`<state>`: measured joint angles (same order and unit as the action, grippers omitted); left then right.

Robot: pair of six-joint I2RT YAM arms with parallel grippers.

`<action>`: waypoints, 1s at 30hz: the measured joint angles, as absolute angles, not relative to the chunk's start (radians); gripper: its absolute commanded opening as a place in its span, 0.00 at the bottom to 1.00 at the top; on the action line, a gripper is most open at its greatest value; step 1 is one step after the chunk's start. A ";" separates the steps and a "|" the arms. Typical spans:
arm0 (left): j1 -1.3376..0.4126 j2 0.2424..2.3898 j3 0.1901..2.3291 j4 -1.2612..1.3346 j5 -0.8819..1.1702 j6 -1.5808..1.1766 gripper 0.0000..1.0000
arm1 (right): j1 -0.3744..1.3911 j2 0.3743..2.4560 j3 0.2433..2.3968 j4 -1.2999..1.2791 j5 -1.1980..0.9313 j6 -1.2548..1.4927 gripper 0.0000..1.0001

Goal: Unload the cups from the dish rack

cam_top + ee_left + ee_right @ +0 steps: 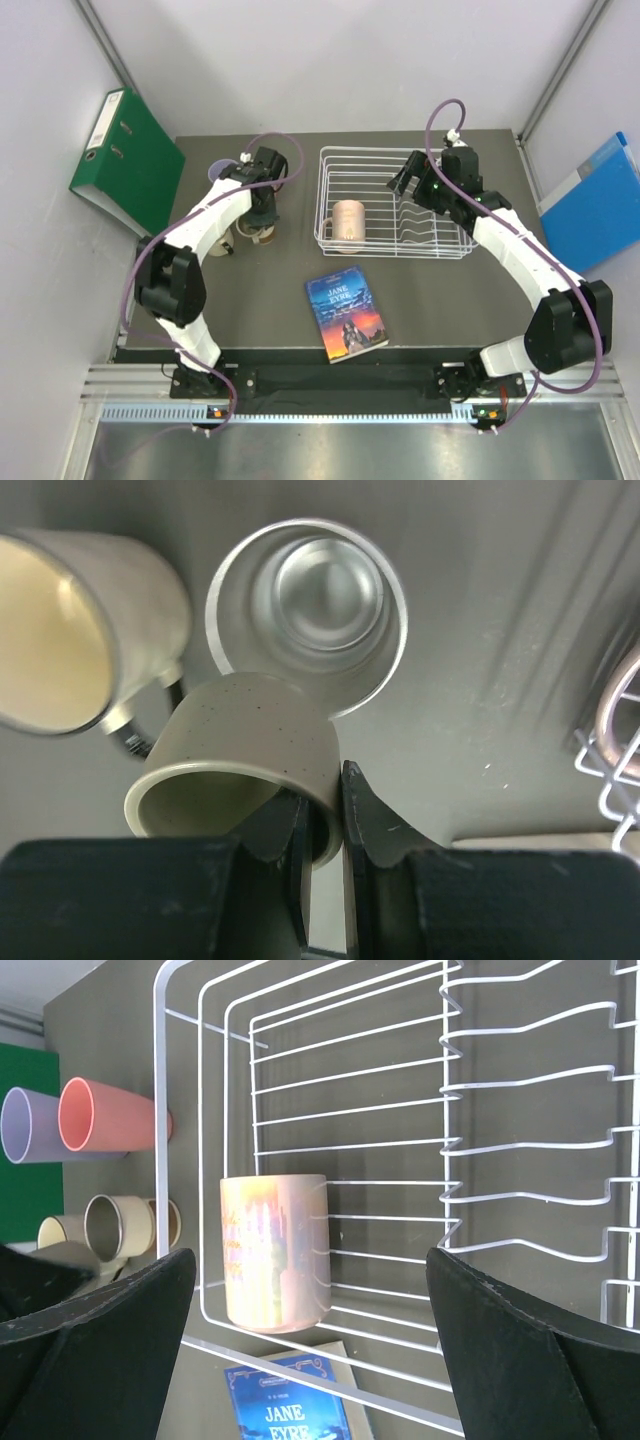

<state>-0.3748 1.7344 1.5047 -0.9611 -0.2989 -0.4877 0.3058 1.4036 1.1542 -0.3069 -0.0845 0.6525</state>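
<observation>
Landmark: the white wire dish rack [375, 195] with a raised rim and a row of upright prongs, standing on the dark grey table [450, 300].
Left gripper [327, 790]: just left of the rack, clenched on the rim of a speckled beige-olive mug [250, 730], with one finger inside the mouth and one outside.
Held mug: tilted, its mouth turned toward the wrist camera. Whether it rests on the table cannot be told.
Neighbours of the held mug: a grey-looking round cup [310, 590], seen from above, lies partly behind it. A cream mug with a dark handle [130, 590] is just beside both.
Right gripper [412, 178]: above the far part of the rack, fingers spread wide and grasping nothing.
Pale peach mug [275, 1250]: inside the rack at its left end. It appears to lie on its side on the floor wires, apart from the prongs.
Lilac plastic tumbler [25, 1125]: left of the rack on the table.
Salmon-pink cup [110, 1115]: between the tumbler and the rack's left rim, just beside the tumbler.
Paperback book with a blue cover [346, 315]: on the table, near the rack's front side.
Green ring binder [125, 160]: well left of the rack.
Blue folder [595, 205]: well right of the rack.
</observation>
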 measured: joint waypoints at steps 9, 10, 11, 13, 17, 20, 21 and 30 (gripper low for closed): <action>-0.371 1.825 1.589 -0.929 -0.258 -0.495 0.00 | 0.306 1.404 1.154 -0.308 -0.084 0.646 0.97; -0.370 1.826 1.592 -0.928 -0.258 -0.495 0.00 | 0.307 1.404 1.154 -0.308 -0.084 0.646 0.97; -0.369 1.829 1.598 -0.928 -0.255 -0.495 0.00 | 0.308 1.404 1.154 -0.308 -0.084 0.646 0.97; -0.368 1.836 1.614 -0.931 -0.250 -0.496 0.00 | 0.309 1.404 1.154 -0.308 -0.084 0.646 0.97; -0.367 1.837 1.625 -0.943 -0.222 -0.511 0.00 | 0.313 1.406 1.154 -0.308 -0.086 0.645 0.97; -0.370 1.798 1.554 -0.929 -0.200 -0.530 0.00 | 0.313 1.418 1.154 -0.308 -0.087 0.642 0.97; -0.371 1.776 1.519 -0.929 -0.195 -0.535 0.00 | 0.313 1.424 1.154 -0.308 -0.088 0.641 0.96; -0.375 1.640 1.354 -0.950 -0.150 -0.572 0.00 | 0.316 1.469 1.154 -0.308 -0.091 0.639 0.96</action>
<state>-0.3748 1.6398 1.3537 -0.9501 -0.1497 -0.5716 0.3164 1.4693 1.1542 -0.3077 -0.0906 0.6388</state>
